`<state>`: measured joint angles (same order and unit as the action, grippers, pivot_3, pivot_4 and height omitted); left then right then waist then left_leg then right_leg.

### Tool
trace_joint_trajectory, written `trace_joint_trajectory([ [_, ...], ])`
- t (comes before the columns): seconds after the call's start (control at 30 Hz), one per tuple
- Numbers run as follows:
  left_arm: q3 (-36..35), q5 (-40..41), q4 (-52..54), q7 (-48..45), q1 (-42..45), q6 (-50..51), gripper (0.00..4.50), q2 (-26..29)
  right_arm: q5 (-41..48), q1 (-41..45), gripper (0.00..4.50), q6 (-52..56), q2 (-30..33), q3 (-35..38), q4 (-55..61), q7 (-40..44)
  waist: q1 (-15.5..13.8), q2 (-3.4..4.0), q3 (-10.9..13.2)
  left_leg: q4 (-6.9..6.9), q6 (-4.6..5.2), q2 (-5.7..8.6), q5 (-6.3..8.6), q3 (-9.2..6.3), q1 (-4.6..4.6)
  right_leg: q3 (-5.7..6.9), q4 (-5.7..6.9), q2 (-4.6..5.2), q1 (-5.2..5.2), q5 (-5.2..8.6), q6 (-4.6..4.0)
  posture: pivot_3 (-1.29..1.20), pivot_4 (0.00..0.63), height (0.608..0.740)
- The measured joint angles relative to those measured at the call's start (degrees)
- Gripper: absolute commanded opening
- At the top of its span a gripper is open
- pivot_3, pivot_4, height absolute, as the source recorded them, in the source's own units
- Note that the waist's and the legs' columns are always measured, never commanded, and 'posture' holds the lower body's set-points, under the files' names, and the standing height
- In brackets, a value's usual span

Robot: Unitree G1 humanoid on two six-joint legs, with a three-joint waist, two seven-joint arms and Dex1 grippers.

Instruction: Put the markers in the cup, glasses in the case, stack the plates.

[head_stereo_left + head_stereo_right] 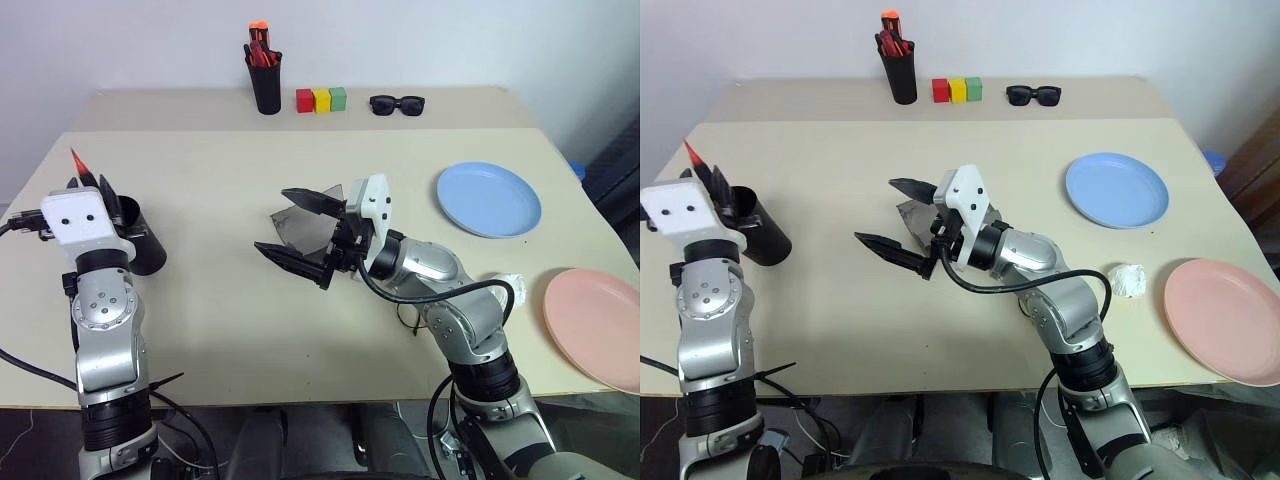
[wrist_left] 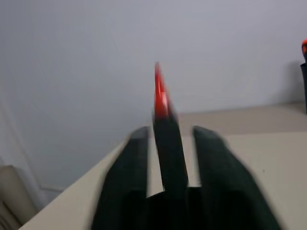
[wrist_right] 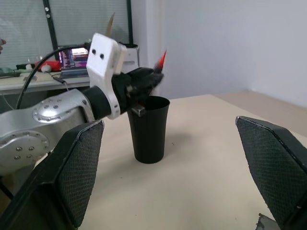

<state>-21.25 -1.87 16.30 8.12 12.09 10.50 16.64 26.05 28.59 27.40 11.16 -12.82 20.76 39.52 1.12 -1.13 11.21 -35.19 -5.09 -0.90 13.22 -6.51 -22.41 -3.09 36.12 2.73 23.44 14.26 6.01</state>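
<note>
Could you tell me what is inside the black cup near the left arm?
The cup stands upright on the table, its inside hidden. The red marker sits between the left pincer's fingers, above the rim.

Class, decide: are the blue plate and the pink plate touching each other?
Apart. The left eye view shows bare table between the blue plate and the pink plate.

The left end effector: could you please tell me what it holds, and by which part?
The red marker, by its black end, sits between the left end effector's fingers, red tip outward.
</note>
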Motion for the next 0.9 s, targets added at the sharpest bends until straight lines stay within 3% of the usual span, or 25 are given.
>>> trace_joint_trajectory([
  [0.27,0.33,2.62,0.15,-1.70,1.63,-1.23,2.86,-0.88,-0.15,-0.01,4.50,0.03,0.91,0.01,0.02,-0.55,-0.07,0.00,0.00,0.00,0.00,0.00,0.00,0.00,0.00,0.01,0.00,0.00,0.00,0.00,0.00,0.00,0.150,0.740],
  [0.43,8.10,10.24,3.75,-14.51,9.97,3.78,4.45,3.05,-0.71,0.01,4.50,0.13,4.40,1.11,0.03,-0.88,-0.46,0.00,0.00,-0.06,0.00,0.04,0.00,0.01,-0.06,0.01,-0.06,0.04,-0.04,0.01,-0.01,0.00,0.150,0.740],
  [0.57,17.18,18.26,4.54,-27.07,14.90,17.86,4.45,7.25,-2.02,-0.06,4.50,0.11,10.75,3.96,-0.04,0.12,0.22,0.03,0.02,0.01,0.01,0.01,0.01,0.02,0.02,0.00,0.01,0.00,-0.01,0.01,0.01,0.00,0.150,0.740],
  [0.7,29.68,18.48,-2.82,-38.92,17.89,26.15,4.45,11.74,-3.47,-3.21,4.50,-0.18,21.36,6.57,-0.33,4.70,1.01,0.07,0.04,0.04,0.02,0.01,0.01,-0.01,-0.01,0.01,0.02,-0.03,0.01,0.03,0.01,0.00,0.150,0.740],
  [0.8,34.61,18.20,-8.65,-44.32,20.34,27.98,4.45,10.96,-5.07,-7.00,4.50,-0.68,27.83,8.01,-0.74,7.87,1.21,0.05,0.06,-0.01,0.03,0.02,0.01,0.01,-0.06,0.00,-0.02,-0.01,0.01,0.11,-0.13,0.00,0.150,0.740],
  [0.9,36.91,18.06,-11.77,-47.20,23.57,28.96,4.45,8.98,-5.80,-9.45,4.50,-1.65,30.22,9.40,-0.61,9.12,1.58,0.04,0.06,-0.01,0.03,0.01,0.01,0.01,0.00,-0.03,0.01,-0.03,0.01,0.10,-0.11,0.00,0.150,0.740],
])
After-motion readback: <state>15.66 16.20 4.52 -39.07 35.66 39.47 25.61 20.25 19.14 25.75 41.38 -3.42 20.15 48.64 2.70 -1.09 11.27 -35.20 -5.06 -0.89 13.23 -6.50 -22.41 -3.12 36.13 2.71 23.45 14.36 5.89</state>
